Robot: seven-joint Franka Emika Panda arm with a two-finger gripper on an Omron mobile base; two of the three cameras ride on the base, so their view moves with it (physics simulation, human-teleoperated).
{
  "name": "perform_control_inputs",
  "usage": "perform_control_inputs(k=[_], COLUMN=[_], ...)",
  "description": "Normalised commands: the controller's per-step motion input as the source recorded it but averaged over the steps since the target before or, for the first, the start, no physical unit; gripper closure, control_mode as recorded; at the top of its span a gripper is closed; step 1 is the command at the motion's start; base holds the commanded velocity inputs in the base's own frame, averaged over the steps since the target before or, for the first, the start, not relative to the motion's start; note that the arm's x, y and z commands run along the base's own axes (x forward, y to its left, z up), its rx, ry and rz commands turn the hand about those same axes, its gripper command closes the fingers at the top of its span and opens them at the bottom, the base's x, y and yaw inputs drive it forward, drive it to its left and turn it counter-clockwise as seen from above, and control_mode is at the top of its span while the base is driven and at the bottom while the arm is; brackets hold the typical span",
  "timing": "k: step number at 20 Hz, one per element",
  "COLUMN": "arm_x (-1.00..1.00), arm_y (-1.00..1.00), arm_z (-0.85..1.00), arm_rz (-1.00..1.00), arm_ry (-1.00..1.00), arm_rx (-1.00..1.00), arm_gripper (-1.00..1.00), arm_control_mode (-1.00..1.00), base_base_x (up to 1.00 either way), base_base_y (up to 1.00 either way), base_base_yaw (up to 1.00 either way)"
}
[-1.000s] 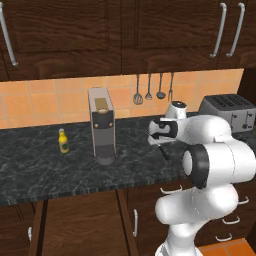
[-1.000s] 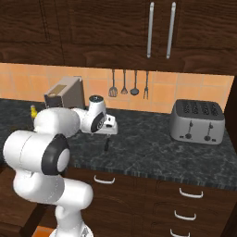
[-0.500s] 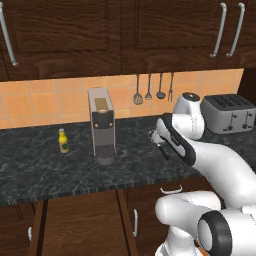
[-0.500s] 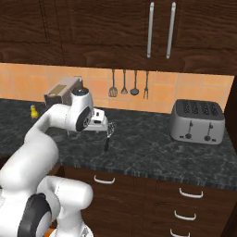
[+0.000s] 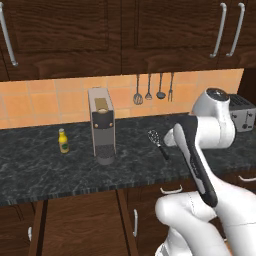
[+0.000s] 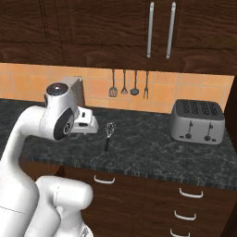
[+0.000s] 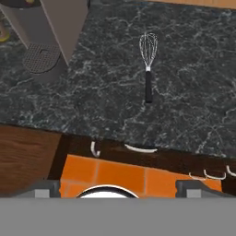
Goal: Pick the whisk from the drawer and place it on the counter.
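The whisk (image 5: 159, 142) (image 6: 108, 134) (image 7: 148, 69) lies flat on the dark marbled counter (image 5: 50, 170) (image 6: 152, 148) (image 7: 106, 92). Its wire head points toward the wall and its black handle toward the front edge. My gripper (image 7: 119, 188) is open, its tips wide apart with nothing between them. It hangs back beyond the counter's front edge, well clear of the whisk. Under the edge, the drawer (image 7: 140, 148) (image 5: 171, 189) with a curved silver handle looks shut.
A coffee machine (image 5: 102, 125) stands left of the whisk, and a small yellow bottle (image 5: 63, 141) farther left. A toaster (image 6: 196, 121) sits at the right end. Utensils (image 6: 127, 85) hang on the tiled wall. Cabinets hang above the counter.
The hand has pulled back from above the whisk toward the front edge. The whisk stays lying on the counter.
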Motion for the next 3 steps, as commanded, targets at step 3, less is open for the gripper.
perform_control_inputs(k=[3], arm_x=[-0.87], arm_y=[0.0], arm_z=[0.75], arm_rz=[0.0], arm_ry=[-0.01], arm_rx=[0.01], arm_gripper=[-1.0], arm_control_mode=[-1.0], base_base_x=[0.0], base_base_y=[0.0], base_base_yaw=[0.0])
